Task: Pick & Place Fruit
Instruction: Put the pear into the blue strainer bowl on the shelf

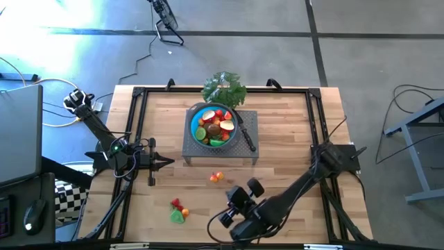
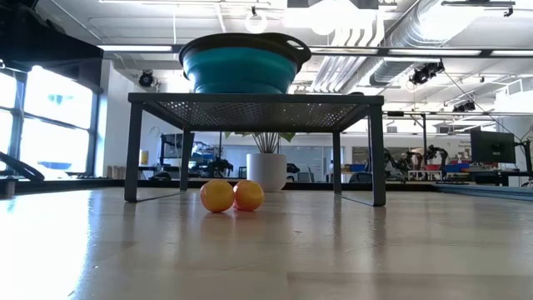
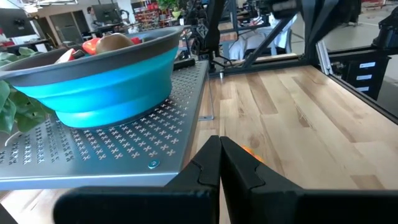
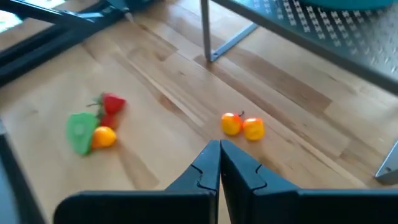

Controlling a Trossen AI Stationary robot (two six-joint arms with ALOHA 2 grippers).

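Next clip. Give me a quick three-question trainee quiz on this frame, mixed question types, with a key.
1. True or false: the blue bowl sits on the grey metal stand.
2. How many separate fruit groups lie on the wooden table? A one, B two, C four.
3. Fill in: the right gripper has its fingers ____.

Key: 1 true. 2 B: the orange pair and the red, green and orange cluster. 3 shut.

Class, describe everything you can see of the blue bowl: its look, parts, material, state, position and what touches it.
The blue bowl is round, bright blue with a dark grey rim and small rim handles; its stepped wall looks like soft collapsible plastic. It stands upright on the perforated grey metal stand at the table's far middle, filled with toy fruit. A leafy green potted plant stands behind it; neither tool touches it.
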